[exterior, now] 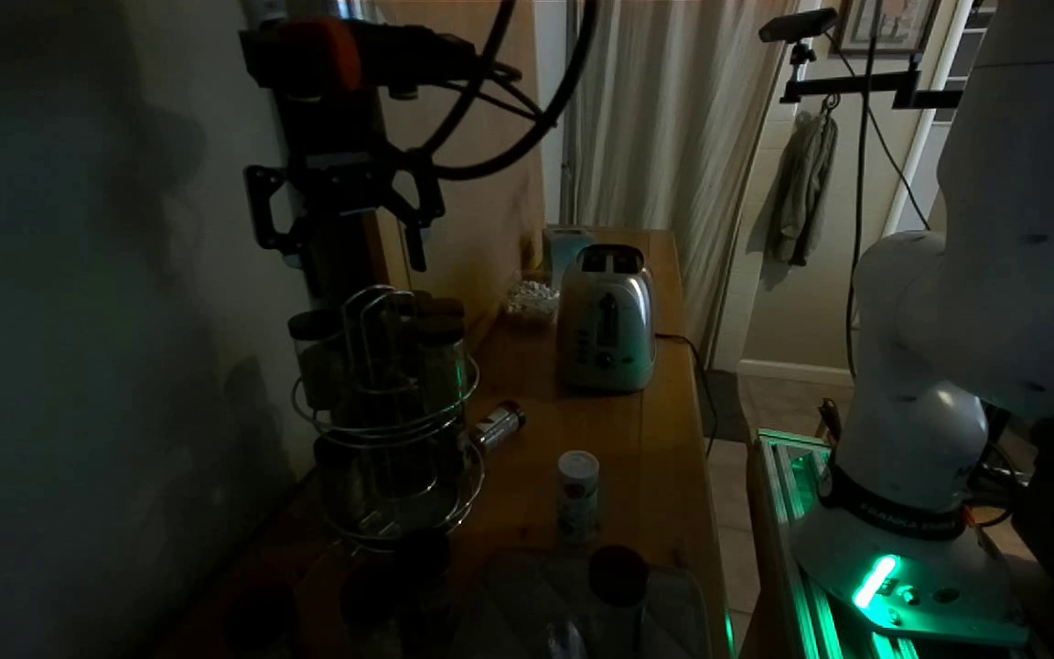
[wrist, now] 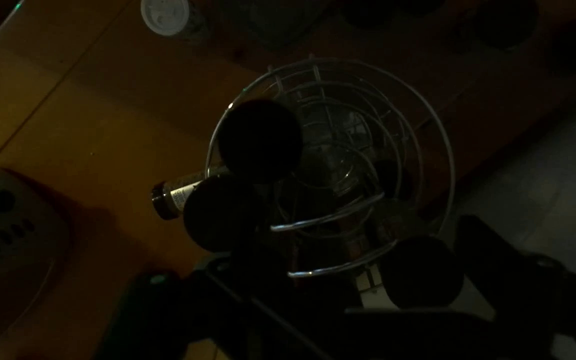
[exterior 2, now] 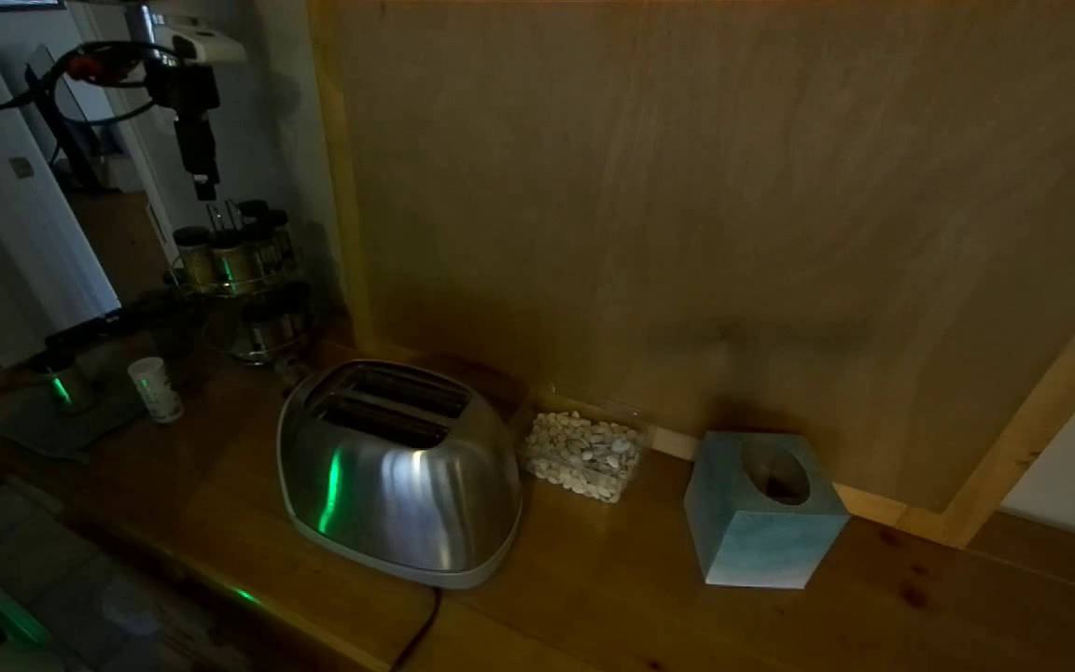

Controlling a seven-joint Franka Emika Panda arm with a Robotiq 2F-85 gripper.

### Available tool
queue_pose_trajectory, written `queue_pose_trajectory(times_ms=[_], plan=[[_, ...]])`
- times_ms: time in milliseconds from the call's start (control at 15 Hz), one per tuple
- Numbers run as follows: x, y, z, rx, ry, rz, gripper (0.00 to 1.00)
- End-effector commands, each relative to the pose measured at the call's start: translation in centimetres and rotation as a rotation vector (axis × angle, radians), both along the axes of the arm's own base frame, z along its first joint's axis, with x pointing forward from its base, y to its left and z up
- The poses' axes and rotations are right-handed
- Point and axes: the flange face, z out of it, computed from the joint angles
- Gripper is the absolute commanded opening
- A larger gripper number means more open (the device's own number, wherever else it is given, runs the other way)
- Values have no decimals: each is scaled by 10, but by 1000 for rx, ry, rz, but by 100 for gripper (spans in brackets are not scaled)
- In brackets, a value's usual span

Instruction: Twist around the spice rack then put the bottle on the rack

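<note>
Above the spice rack (exterior: 390,432), the gripper (exterior: 355,260), jaws wide apart.

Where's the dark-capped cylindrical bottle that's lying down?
In the wrist view, the dark-capped cylindrical bottle lies left of centre, beside the round silver wire spice rack, on the side facing the silver metal toaster.

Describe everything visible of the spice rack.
The spice rack is a round, two-tier stand of shiny, seemingly metal wire, looped on top. It stands upright on the counter near the wall. Dark-lidded jars sit on both tiers; the upper has a gap. The open gripper hangs above, apparently clear. Contact with the lying bottle is unclear.
</note>
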Motion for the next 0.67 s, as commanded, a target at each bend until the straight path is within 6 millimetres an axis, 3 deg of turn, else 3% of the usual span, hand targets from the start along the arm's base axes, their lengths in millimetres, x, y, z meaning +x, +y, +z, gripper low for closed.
queue_pose_trajectory(times_ms=[0,333,600], plan=[[-4,-7,-6,18,-49,-70,100],[2,-5,-9,7,-29,-45,100],[13,-18,-15,7,-23,-202,100]])
